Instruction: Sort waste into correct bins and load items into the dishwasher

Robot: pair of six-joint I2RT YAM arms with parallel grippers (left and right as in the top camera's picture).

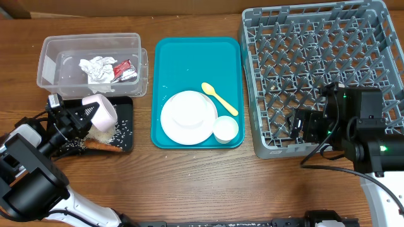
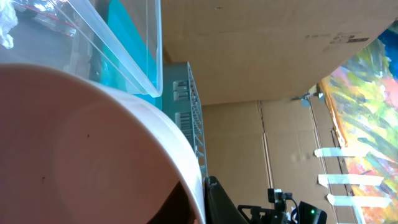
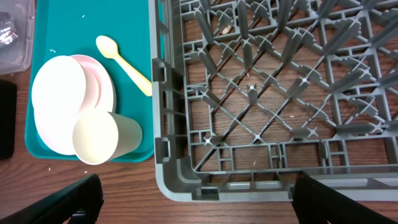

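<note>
Napkin (image 1: 96, 68) and red wrapper (image 1: 125, 68) lie in clear tub (image 1: 47, 63); left gripper (image 1: 85, 115) clamps tilted bowl (image 1: 103, 111) over black tray (image 1: 126, 107); right gripper (image 3: 199, 190) gapes; dish rack (image 1: 249, 82) empty; plate (image 1: 186, 116), cup (image 1: 225, 129), spoon (image 1: 219, 99) unloaded.

Overhead cam: straight down, whole table (image 1: 208, 183) in frame. Left wrist cam: rolled sideways, jammed up against a pink bowl (image 2: 81, 149), looking low past the clear tub (image 2: 124, 50) toward the room wall (image 2: 261, 56). Right wrist cam: steep down, close over the dish rack (image 3: 186, 180) corner. All three catch the teal tray (image 3: 68, 25) and the rack.

Left claw (image 1: 84, 114) grips a tilted pink bowl (image 1: 103, 108); right claw (image 1: 295, 126) hangs spread wide.
</note>
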